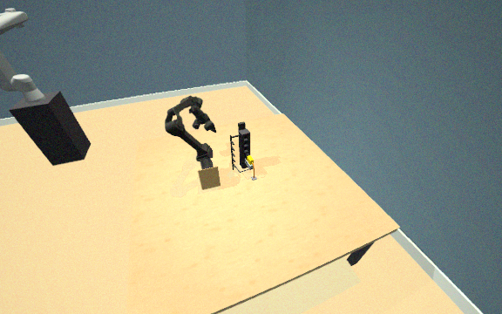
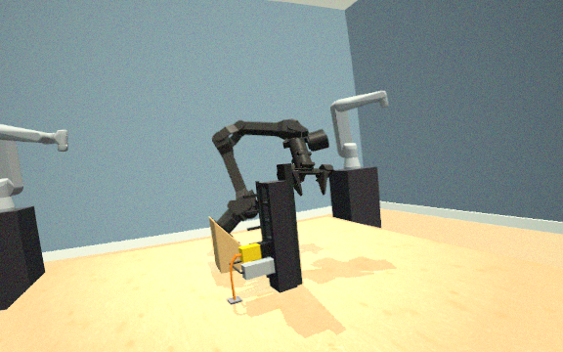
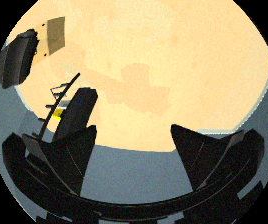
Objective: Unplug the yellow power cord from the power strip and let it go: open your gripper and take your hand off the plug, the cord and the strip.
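Observation:
The black power strip stands upright as a tall tower on the table. The yellow plug sits in its side near the bottom, above a grey plug. A thin orange cord runs from the yellow plug down to a small grey foot on the table. My gripper is open and empty. It hangs in the air beside the top of the strip, well above the plug, touching nothing.
A tan board stands by my arm's base. A thin black rack stands beside the strip. Black pedestals carry white arms at the room's sides.

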Robot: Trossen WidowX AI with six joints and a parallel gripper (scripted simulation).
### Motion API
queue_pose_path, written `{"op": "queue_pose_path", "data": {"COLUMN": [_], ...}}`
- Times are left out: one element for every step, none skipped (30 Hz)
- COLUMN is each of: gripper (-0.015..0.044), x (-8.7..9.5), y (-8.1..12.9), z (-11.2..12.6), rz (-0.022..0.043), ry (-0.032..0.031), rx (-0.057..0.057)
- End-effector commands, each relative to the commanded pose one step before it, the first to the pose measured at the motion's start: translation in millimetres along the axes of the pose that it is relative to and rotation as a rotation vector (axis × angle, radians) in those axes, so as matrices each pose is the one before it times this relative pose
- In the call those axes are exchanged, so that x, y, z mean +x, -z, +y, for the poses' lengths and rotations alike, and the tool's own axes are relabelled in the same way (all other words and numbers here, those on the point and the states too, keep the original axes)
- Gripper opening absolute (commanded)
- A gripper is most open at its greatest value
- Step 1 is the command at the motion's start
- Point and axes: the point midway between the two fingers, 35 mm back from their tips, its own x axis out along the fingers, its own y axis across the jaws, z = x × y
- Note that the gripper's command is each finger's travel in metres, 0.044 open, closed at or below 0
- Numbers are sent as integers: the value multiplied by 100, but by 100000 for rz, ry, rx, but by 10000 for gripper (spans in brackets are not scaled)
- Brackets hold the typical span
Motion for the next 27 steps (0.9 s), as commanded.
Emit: {"op": "queue_pose_path", "data": {"gripper": [374, 348, 321, 295, 269, 243, 216, 190, 164, 160, 160, 160, 160, 160, 160, 160, 160, 160, 160, 160, 160, 160, 160, 160, 160, 160, 160], "x": [41, 123, 207, 294, 386, 481, 543, 557, 569, 579, 544, 488, 488, 493, 498, 503, 507, 510, 514, 516, 555, 579, 581, 582, 582, 582, 582], "y": [26, 77, 130, 185, 241, 300, 338, 345, 353, 360, 337, 302, 303, 307, 310, 313, 315, 317, 317, 317, 339, 350, 345, 339, 330, 320, 307], "z": [-22, -67, -110, -155, -200, -246, -278, -288, -299, -312, -303, -281, -290, -303, -317, -332, -348, -365, -383, -401, -450, -492, -518, -545, -573, -601, -630], "rz": [24, 76, 140, 223, 331, 471, 599, 681, 755, 824, 816, 763, 789, 819, 847, 870, 890, 907, 920, 930, 1001, 1043, 1041, 1035, 1024, 1009, 991], "ry": [-152, -454, -750, -1038, -1312, -1565, -1673, -1618, -1552, -1483, -1303, -1100, -1036, -983, -930, -876, -821, -766, -711, -656, -641, -600, -535, -471, -408, -348, -291], "rx": [613, 1842, 3077, 4322, 5580, 6856, 7605, 7676, 7723, 7770, 7210, 6415, 6369, 6398, 6427, 6456, 6484, 6512, 6539, 6566, 7051, 7362, 7394, 7425, 7456, 7486, 7516]}}
